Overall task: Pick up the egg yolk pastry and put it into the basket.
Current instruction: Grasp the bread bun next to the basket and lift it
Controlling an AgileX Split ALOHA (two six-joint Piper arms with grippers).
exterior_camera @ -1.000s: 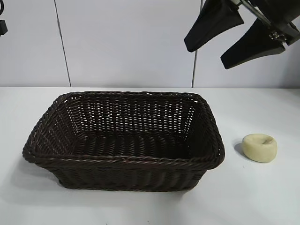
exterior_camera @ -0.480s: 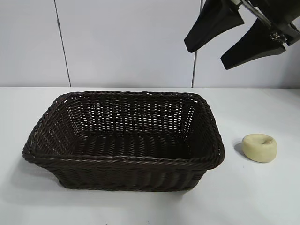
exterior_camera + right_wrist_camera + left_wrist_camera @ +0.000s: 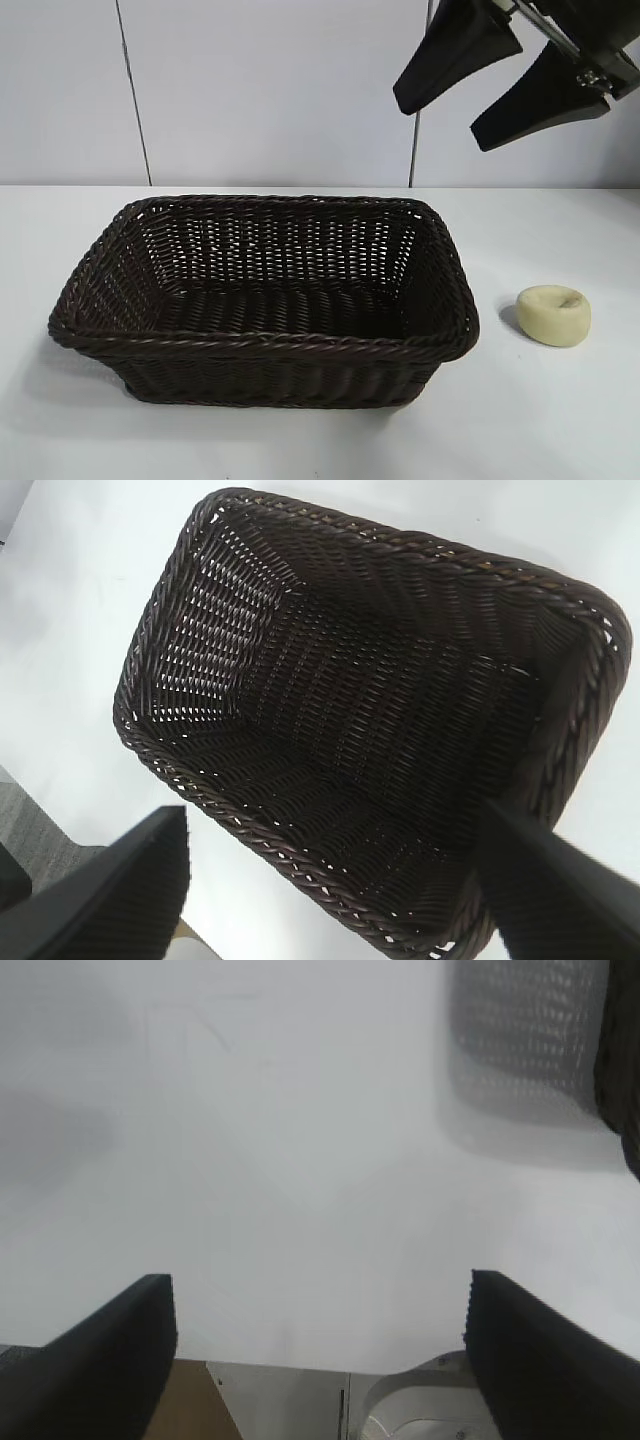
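**Pastry on table, both grippers open and empty**

Small round pale-yellow puck-shaped egg yolk pastry (image 3: 554,315) with a brownish dimple on top sits on the white table (image 3: 560,420), toward the table's right edge in the exterior view. It's just beside the right end of the basket, not touching it. Nothing holds it.

Large rectangular dark-brown woven wicker basket (image 3: 265,345) with flared sides and braided rim sits mid-table, upright, long side facing the exterior camera. Interior shows only weave in both the exterior and right wrist views (image 3: 360,720).

Right gripper (image 3: 500,70): hangs high above the table's far right part, up over the basket's right end and the pastry, well clear of both. Black fingers spread wide, nothing between them. Its wrist camera looks down into the basket, fingers (image 3: 110,890) framing the view.

Left gripper (image 3: 320,1355): out of the exterior shot. Wrist view shows its fingers apart, empty, over bare white table at the table's edge, with a corner of the basket (image 3: 620,1070) and its shadow farther off.
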